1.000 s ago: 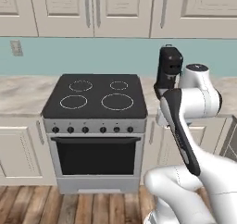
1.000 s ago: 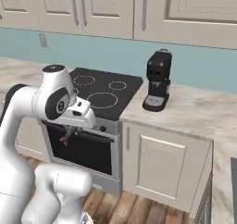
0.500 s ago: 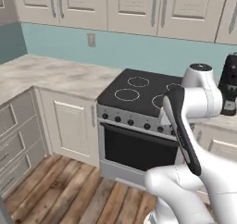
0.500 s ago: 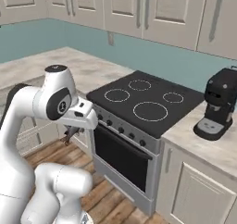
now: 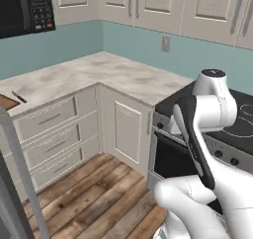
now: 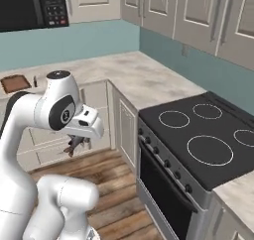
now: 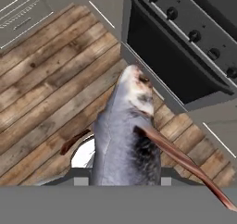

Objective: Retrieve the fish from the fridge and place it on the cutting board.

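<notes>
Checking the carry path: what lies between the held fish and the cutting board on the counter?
In the right base view, the fish hangs below the cutting board; counter edge and drawer fronts lie between.

My arm (image 6: pixel 30 135): glossy white shells, rounded, fat tubular links w/ bulbous joints. Wrist joint in the right base view has a dark grey round end cap w/ a small light mark in the centre. Wrist block there is white, boxy, w/ a small dark slot on its side and darker underside. In the left base view a long dark grey/black strip runs down the forearm link; top joint cap is dark too. Base housing (image 5: pixel 207 208) white, smooth, domed. No cables or screws I can make out.
</notes>
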